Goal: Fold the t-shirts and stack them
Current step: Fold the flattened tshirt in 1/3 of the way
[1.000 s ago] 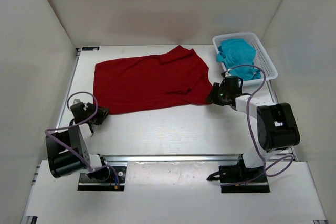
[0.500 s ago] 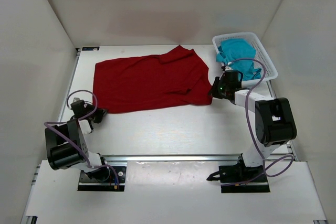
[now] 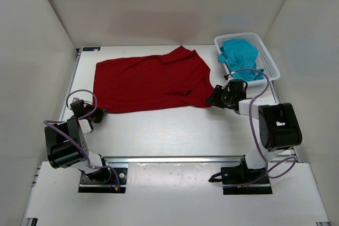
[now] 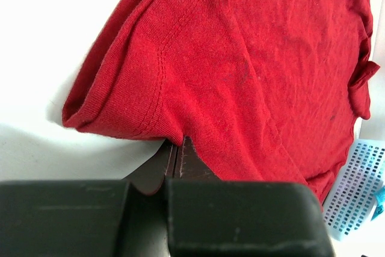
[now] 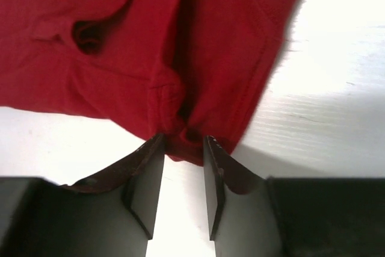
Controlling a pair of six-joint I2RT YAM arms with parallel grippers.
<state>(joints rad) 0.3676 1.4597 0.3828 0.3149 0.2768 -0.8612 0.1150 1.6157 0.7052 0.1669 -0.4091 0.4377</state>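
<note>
The left jaws [image 4: 175,148] are closed flat against each other, and a hem corner of the red shirt [image 4: 240,58] is drawn down to a point right at their tips, pinched there. From that corner the cloth spreads up and away in the wrist view, with a rolled, double-stitched edge curling off to one side over the white surface [image 4: 48,28].

The right jaws [image 5: 182,142] stand a little apart, and a bunched corner of the same shirt lies between their tips. White surface shows through the gap below the cloth. Nothing shows the cloth being squeezed there. A small dark pucker sits in the fabric further up in that view.

Seen from above, the shirt lies spread out in the far half of the surface. Its long axis runs left to right, almost square to the arms, with the right end tilted slightly toward the back wall. The left edge is straight. The right end is uneven, rising to a peak at the back, with creases and a folded-over flap toward the near right corner. It is plain deep red and mostly flat, with shallow wrinkles. Which end is the collar cannot be told. The two arms meet it at its near left and near right corners.

The teal shirt [image 3: 239,51] is crumpled in a heap inside the white slotted basket [image 3: 271,59], which stands at the far right, just beside the red shirt's right end.
</note>
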